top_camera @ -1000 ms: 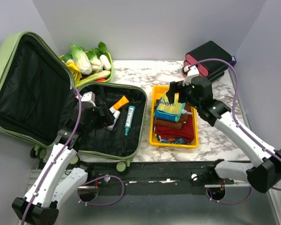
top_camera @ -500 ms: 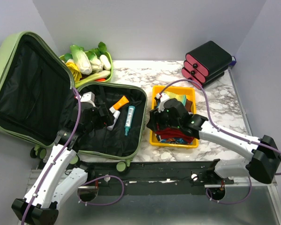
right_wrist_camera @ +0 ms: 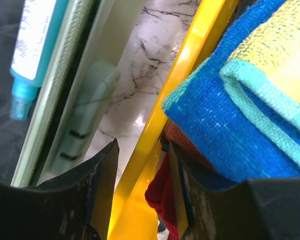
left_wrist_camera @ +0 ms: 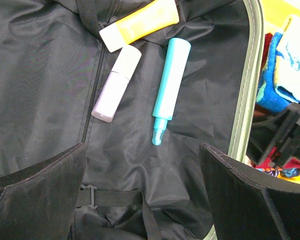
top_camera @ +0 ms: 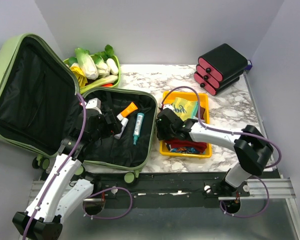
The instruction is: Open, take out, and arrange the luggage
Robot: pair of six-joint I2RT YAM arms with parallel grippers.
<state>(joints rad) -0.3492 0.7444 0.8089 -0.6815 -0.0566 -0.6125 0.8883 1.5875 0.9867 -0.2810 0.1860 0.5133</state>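
Note:
The luggage [top_camera: 30,95] lies open at the left, its lid against the wall and its black-lined base [top_camera: 147,135] on the table. In the base lie an orange tube [top_camera: 129,109], a pale lilac bottle [left_wrist_camera: 116,85] and a teal spray bottle [left_wrist_camera: 170,82]. My left gripper [left_wrist_camera: 142,200] hangs open and empty above the lining, just short of these items. My right gripper [right_wrist_camera: 142,165] is open, with one finger on each side of the left rim of the yellow tray [right_wrist_camera: 190,60]. It holds nothing.
The yellow tray [top_camera: 162,145] holds folded cloths, a blue and yellow towel [right_wrist_camera: 240,110] on top. A green basket of toy vegetables [top_camera: 95,67] stands at the back left. A black box with pink-red ends [top_camera: 222,67] stands at the back right on the marble table [top_camera: 230,110].
My right arm has swung from the tray's far side down and left to the tray's left rim. The left arm has not moved.

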